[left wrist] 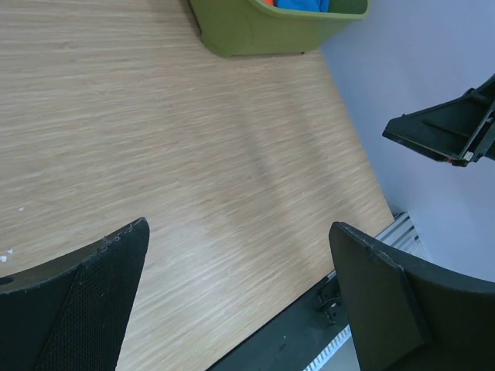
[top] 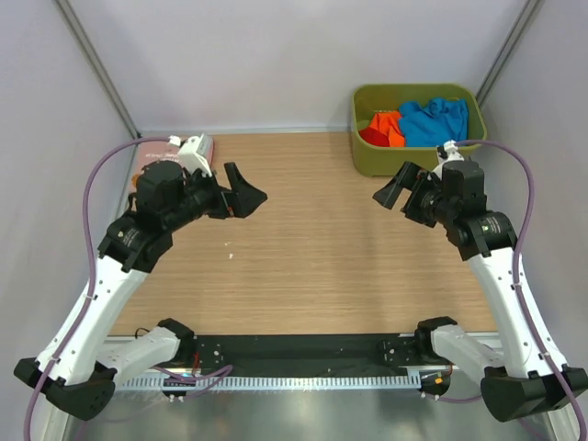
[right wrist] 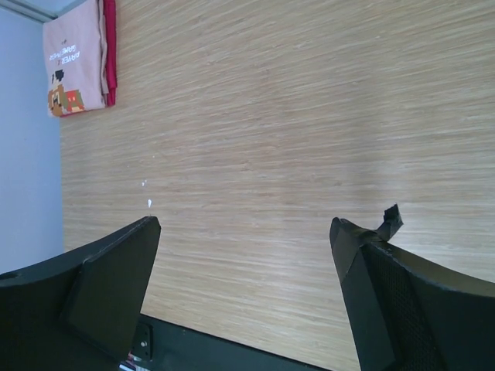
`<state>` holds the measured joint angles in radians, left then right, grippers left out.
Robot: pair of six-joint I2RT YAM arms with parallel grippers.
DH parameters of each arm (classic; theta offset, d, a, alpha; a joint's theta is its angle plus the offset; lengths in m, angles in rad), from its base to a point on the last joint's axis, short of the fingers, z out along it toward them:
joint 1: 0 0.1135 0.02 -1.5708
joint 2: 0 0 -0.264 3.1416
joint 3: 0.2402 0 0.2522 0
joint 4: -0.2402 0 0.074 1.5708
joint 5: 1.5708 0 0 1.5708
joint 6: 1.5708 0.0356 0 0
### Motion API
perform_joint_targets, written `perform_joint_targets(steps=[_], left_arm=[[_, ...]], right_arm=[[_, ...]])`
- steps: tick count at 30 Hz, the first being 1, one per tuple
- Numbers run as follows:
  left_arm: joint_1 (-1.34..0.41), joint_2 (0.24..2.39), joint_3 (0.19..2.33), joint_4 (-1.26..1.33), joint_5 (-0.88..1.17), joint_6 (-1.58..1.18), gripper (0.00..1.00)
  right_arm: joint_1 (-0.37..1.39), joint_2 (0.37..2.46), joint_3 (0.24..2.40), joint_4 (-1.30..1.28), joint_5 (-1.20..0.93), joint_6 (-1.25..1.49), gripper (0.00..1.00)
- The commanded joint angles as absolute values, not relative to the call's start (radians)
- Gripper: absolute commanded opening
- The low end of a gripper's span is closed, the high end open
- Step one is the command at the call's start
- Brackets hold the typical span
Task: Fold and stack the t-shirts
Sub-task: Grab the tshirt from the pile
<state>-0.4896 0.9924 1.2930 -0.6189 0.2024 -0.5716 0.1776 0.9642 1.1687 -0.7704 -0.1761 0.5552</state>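
Observation:
A folded pink t-shirt [right wrist: 73, 58] with brown cartoon print lies on a red t-shirt [right wrist: 111, 46] at the table's far left corner; in the top view the pink t-shirt [top: 147, 163] is partly hidden behind my left arm. A blue t-shirt [top: 436, 119], an orange one [top: 390, 124] and a red one [top: 371, 136] lie crumpled in the olive-green bin [top: 367, 158] at the far right. My left gripper [top: 246, 195] [left wrist: 240, 226] hovers open and empty over the left-centre of the table. My right gripper [top: 390, 191] [right wrist: 246, 222] hovers open and empty, facing it, just in front of the bin.
The bin [left wrist: 263, 35] stands against the back wall by the right side panel. Grey walls close in the table on three sides. A black rail [top: 303, 354] with both arm bases runs along the near edge. Small white specks [right wrist: 147, 202] lie on the wood.

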Motion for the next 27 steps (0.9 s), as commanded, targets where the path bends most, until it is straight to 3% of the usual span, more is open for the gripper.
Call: perform_joint_targets(steps=[1,6,11,13,18,27], left_arm=[[-0.489,0.970,1.264,-0.588,0.192,-0.494,1.00],[-0.491,0.942,1.178,-0.569,0.095,-0.417,1.00],[-0.491,0.942,1.146,-0.569,0.084,-0.350,1.00],[-0.491,0.936,1.108,-0.554,0.081,-0.360,1.00],[-0.491,0.878,0.991,-0.480,0.009,-0.373,1.00],[-0.491,0.865,0.962,-0.466,0.026,-0.367,1.00]], right_arm=[[0.183,0.991,1.201,-0.716,-0.149,0.572,1.00],[0.181,1.100,1.300,-0.675,0.071,0.578,1.00],[0.167,1.403,1.609,-0.660,0.305,0.499,0.97],[0.126,1.504,1.762,-0.684,0.353,0.465,0.91],[0.032,1.777,2.001,-0.701,0.296,0.394,0.77],[-0.083,2.114,2.275,-0.641,0.288,0.235,0.74]])
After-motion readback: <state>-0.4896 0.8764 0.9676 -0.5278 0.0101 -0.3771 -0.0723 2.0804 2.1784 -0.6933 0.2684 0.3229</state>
